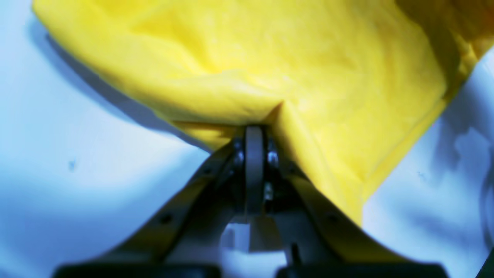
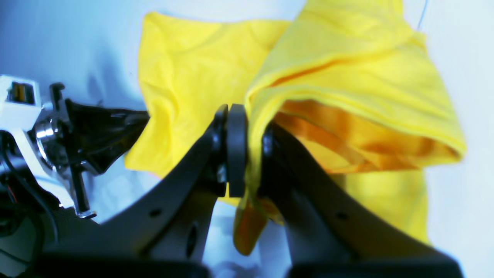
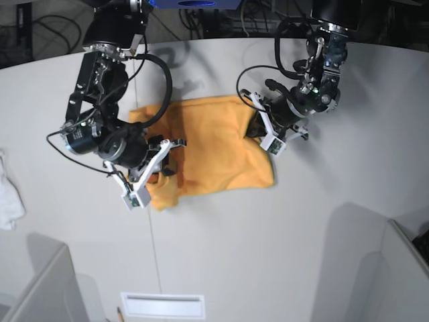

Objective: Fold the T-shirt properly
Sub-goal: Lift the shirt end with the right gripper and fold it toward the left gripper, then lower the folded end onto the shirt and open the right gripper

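Lower centre in both wrist views, the left gripper (image 1: 254, 133) and right gripper (image 2: 247, 150) are each clamped on the T-shirt (image 3: 214, 144), mid-frame on the table (image 3: 268, 255). Partly doubled over but rumpled; squaring up looks left.

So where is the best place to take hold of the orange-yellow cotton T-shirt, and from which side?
Probably at its side edges, coming in low from outside. The orange-yellow cotton T-shirt is rumpled and partly doubled over, so its edges offer a fold to pinch. The left gripper and right gripper are clamped there.
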### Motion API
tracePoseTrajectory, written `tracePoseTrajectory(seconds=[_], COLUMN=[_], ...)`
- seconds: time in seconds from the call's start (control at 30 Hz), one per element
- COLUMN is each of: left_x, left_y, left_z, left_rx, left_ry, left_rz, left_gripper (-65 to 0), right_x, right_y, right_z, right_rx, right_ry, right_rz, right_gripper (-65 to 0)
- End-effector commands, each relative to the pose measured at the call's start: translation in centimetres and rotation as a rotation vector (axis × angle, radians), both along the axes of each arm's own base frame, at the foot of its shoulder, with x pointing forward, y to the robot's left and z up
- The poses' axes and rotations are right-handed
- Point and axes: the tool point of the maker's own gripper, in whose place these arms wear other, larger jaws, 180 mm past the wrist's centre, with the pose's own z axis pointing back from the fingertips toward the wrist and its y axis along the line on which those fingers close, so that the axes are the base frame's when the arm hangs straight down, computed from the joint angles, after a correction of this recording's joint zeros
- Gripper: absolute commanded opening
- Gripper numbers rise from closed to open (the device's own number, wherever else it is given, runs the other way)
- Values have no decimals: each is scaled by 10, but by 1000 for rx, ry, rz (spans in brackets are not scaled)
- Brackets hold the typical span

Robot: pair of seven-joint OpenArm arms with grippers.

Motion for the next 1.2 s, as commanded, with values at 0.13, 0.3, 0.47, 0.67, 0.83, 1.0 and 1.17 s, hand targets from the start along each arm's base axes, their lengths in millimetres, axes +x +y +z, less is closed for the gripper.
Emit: tracePoseTrajectory(seconds=[0.13, 0.3, 0.47, 0.67, 0.83, 1.0, 1.17], left_x=[3, 2, 2, 3, 3, 3, 2], left_y=[-2, -1, -1, -1, 2, 1, 0], left_z=[7, 5, 5, 6, 5, 5, 5], left_rx=[-7, -5, -5, -5, -1, -2, -2], left_ry=[-4, 0, 0, -1, 0, 0, 1], left_rz=[-5, -4, -4, -4, 1, 0, -5], left_gripper=[-650, -650, -650, -650, -650, -650, -650], right_x=[5, 3, -1, -3, -14, -22, -10], right_y=[29, 57, 85, 105, 122, 136, 138], right_z=[21, 30, 33, -1, -26, -25, -40], right_rx=[52, 72, 94, 110, 109, 110, 126], right_ry=[-80, -126, -157, -74, -8, -3, 45], right_rz=[61, 135, 207, 247, 296, 333, 241], right_gripper=[-650, -650, -650, -650, -650, -650, -650])
